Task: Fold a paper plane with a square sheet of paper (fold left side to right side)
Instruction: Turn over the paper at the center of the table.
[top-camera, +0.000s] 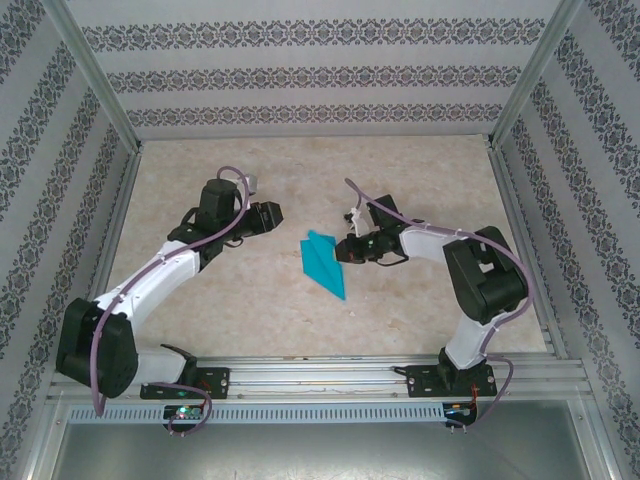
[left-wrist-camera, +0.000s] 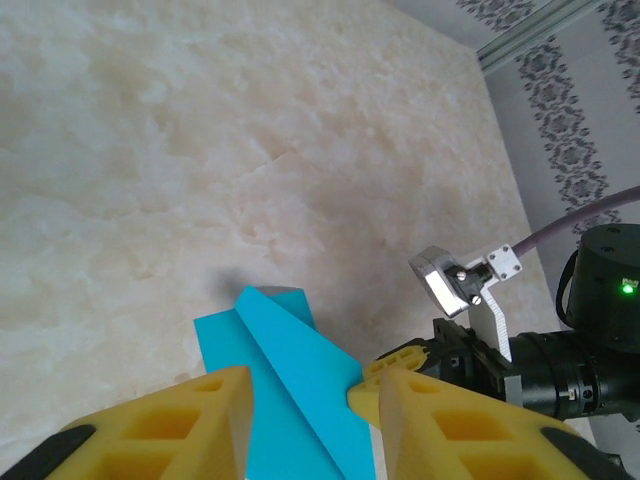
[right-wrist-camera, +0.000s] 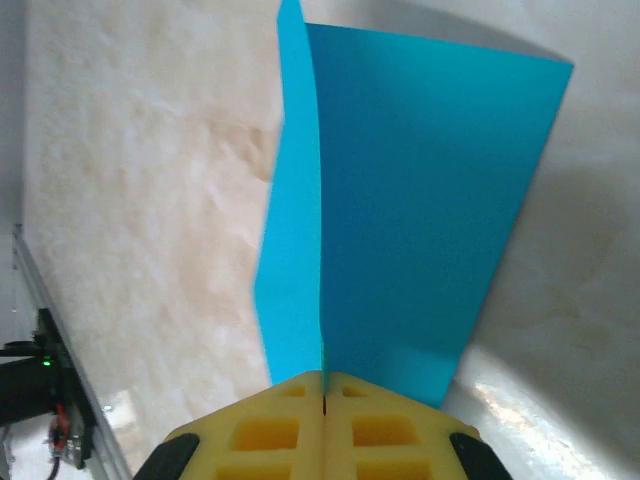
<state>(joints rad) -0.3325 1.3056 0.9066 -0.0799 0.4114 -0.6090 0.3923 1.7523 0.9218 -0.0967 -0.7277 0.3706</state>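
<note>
Two creased layers of thin, smooth turquoise paper form the paper plane (top-camera: 322, 262), a narrow pointed dart near the middle of the pale, marbled bench (top-camera: 380, 310), its tip toward the near edge. The right claw (right-wrist-camera: 323, 385) has its yellow, grid-pocketed pads pressed flat together on the plane's right-hand edge, with one flap standing up along the crease just ahead of them. The left claw (top-camera: 275, 213) hovers off to the plane's left, apart from it, its yellow fingers (left-wrist-camera: 170, 420) spread and gripping nothing.
</note>
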